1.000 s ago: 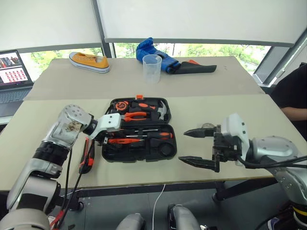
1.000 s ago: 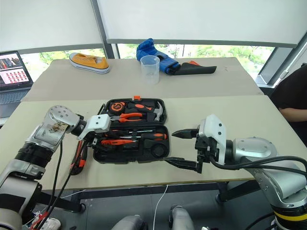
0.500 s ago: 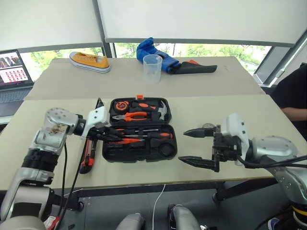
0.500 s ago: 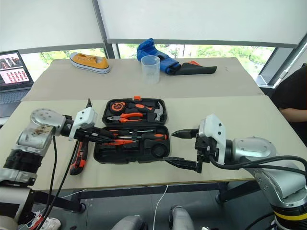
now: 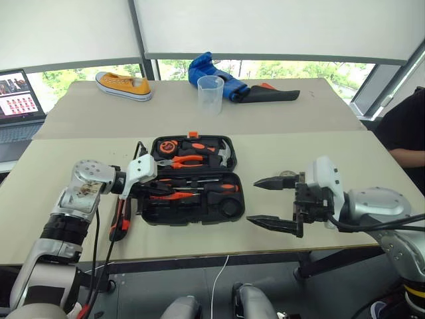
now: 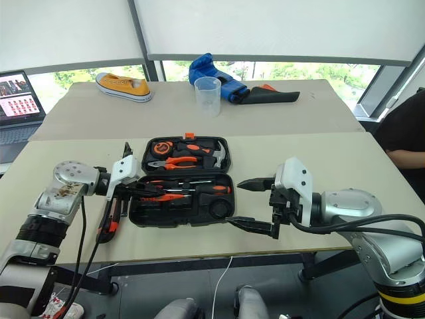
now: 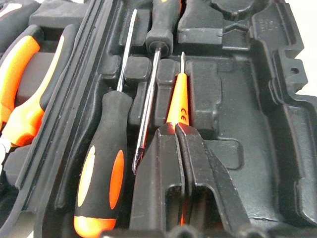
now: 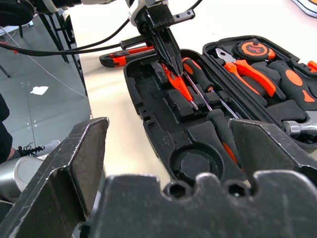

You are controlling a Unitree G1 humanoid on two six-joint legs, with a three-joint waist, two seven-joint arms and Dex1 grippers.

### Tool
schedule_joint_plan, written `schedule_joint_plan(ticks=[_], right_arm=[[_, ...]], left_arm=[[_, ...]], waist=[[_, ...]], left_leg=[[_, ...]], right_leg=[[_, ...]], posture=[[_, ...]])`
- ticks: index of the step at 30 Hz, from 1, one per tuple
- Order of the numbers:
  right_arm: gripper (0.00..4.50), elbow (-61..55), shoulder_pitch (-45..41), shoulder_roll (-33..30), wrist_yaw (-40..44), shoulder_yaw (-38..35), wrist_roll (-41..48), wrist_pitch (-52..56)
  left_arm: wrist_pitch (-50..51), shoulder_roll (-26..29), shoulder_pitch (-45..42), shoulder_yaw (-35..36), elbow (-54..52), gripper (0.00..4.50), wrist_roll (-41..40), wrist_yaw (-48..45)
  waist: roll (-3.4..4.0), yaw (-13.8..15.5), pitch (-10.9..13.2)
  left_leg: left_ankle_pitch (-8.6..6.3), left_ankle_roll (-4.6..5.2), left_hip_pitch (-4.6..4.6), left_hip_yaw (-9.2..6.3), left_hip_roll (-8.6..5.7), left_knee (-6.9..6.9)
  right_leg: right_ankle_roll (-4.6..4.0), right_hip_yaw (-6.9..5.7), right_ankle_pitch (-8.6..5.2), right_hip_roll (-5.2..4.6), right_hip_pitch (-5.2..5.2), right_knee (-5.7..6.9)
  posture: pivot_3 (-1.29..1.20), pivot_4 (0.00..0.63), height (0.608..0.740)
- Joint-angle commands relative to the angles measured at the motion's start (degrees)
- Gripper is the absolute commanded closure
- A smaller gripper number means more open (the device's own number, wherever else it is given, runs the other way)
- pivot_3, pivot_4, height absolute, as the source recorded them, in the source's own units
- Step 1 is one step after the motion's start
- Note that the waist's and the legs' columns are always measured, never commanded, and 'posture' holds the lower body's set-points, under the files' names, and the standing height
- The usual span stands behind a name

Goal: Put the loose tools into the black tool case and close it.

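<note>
Beige table (image 5: 345, 159), open tool case (image 5: 192, 181), left gripper (image 7: 177, 130) on tester screwdriver (image 7: 177, 96).

Scene bright, even daylight. Light enters through window strip (image 5: 285, 70) behind far surface, below drawn white blinds (image 5: 279, 26). Greenery outside slightly overexposed. Beige surface (image 5: 319, 153) evenly lit, no hard glare. Shadows soft, short: faint dark edge under black tool case (image 5: 194, 181), diffuse patch under right claw (image 5: 271, 203). Laptop screen (image 5: 20, 94) glows at left edge. Head views sharp, straight lines bow slightly near frame edges. Left wrist view: case plastic shows soft sheen, nearest fingers (image 7: 163, 188) soft-focused. Right wrist view: near fingers (image 8: 74, 168) large, blurred; case beyond sharper.
</note>
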Motion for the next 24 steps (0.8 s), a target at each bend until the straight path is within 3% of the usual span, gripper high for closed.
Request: schedule_joint_plan(ticks=[1, 13, 24], right_arm=[[0.0, -1.5, -0.3, 0.2, -0.3, -1.0, 1.0, -0.3], [0.0, -1.1, -0.6, 0.8, -0.7, -0.7, 0.9, -0.2], [0.0, 0.1, 0.0, 0.8, -0.2, -0.3, 0.0, -0.8]], left_arm=[[-1.7, 0.2, 0.3, -0.1, -0.3, 4.4, 0.1, -0.3], [-6.4, 0.1, 0.3, -1.3, 3.6, 4.4, 2.4, 1.1], [-0.7, 0.6, -1.2, 0.2, -0.9, 4.4, -2.3, -1.8]], waist=[[0.0, 0.0, 0.0], [0.0, 0.1, 0.0], [0.0, 0.0, 0.0]], left_leg=[[0.0, 0.0, 0.0, 0.0, 0.0, 0.0], [0.0, 0.0, 0.05, 0.0, 0.0, 0.01], [0.0, 0.0, 0.05, 0.0, 0.02, 0.0]], right_leg=[[0.0, 0.0, 0.0, 0.0, 0.0, 0.0], [0.0, 0.01, 0.0, -0.01, 0.06, 0.01], [0.0, 0.0, 0.0, 0.03, 0.05, 0.0]], posture=[[0.0, 0.15, 0.724], [0.0, 0.15, 0.724], [0.0, 0.15, 0.724]])
